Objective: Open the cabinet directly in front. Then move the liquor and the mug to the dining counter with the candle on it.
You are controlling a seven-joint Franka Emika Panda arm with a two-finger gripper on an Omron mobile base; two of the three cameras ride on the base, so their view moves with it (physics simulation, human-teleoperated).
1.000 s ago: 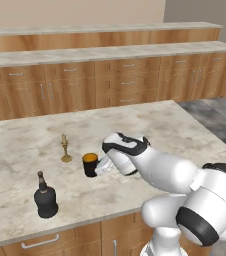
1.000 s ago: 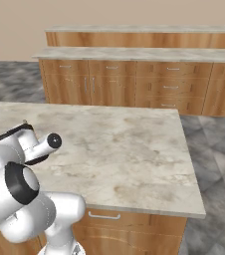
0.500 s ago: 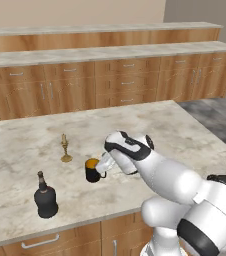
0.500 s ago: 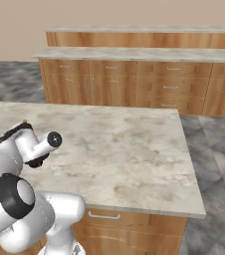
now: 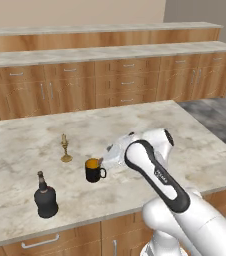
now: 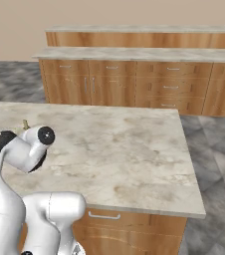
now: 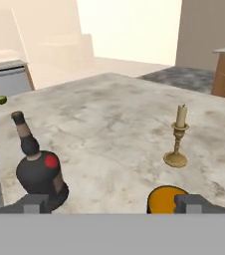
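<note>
The black mug [image 5: 94, 170] with its orange inside stands upright on the dining counter [image 5: 150, 125], handle pointing right. My gripper [image 5: 104, 160] hovers just right of and above it, open, with nothing between the fingers. In the hand view the mug [image 7: 165, 199] sits low between the spread fingertips [image 7: 191, 201], close to the right one. The dark liquor [image 5: 45, 198] bottle stands near the counter's front edge, left of the mug, and the liquor [image 7: 39, 172] shows a red dot. The brass candle [image 5: 65, 149] stands behind the mug. The cabinet is out of view.
Two long wood-fronted wall counters [image 5: 110, 80] run across the room behind the island. Grey tiled floor [image 6: 214, 149] lies to the right. My own arm [image 6: 15, 164] blocks the island's left part in the right base view. A small green fruit [image 7: 0, 99] lies far off.
My gripper has opened and let go of the mug, which now stands on the counter slightly lower and nearer than before. The liquor and candle have not moved.
</note>
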